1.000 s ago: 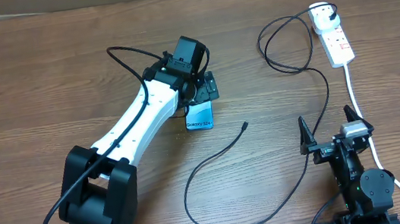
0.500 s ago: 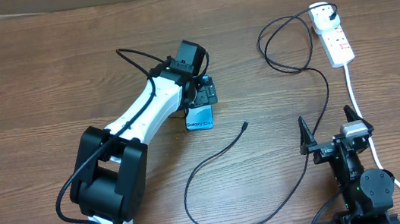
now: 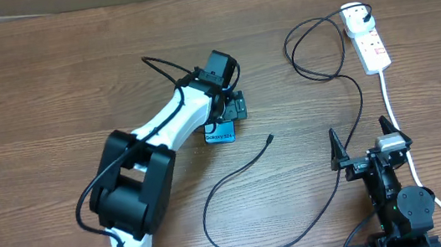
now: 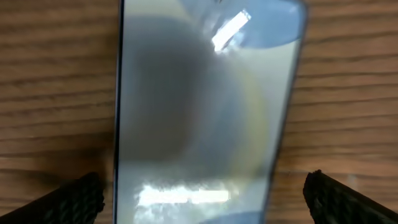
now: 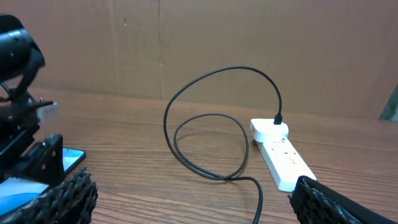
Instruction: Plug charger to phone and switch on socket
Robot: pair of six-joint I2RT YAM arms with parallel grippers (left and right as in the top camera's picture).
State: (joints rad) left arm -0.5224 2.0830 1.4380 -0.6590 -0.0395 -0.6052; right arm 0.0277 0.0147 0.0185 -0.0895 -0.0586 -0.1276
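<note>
Two arms share a wooden table (image 3: 48, 94), and the phone (image 3: 220, 132) lies near its middle, mostly covered from above by the left gripper (image 3: 226, 113). Only the phone's near end shows in the overhead view, a blue strip where the words "Galaxy S24" can be read. From the left wrist camera the phone's pale screen (image 4: 199, 112) fills the middle of the frame, blurred, with a bright glare streak at its top and a smeared light band low down that cannot be read. The left gripper is released: its fingertips (image 4: 74, 199) stand wide on either side of the phone, clear of its edges. The charger (image 3: 243, 167) is a thin black cable, and its small plug tip (image 3: 269, 139) lies just to the right of the phone's near end, apart from it. From there the cable curves toward the table's front, then runs up to the socket (image 3: 366, 38), well to the right of the phone and beyond it, where it is plugged into the far end. The socket bears red markings too small to read, and a white cord (image 3: 395, 119) leaves its near end. The right gripper (image 3: 359, 136), well to the right of the phone, hangs spread and empty.
</note>
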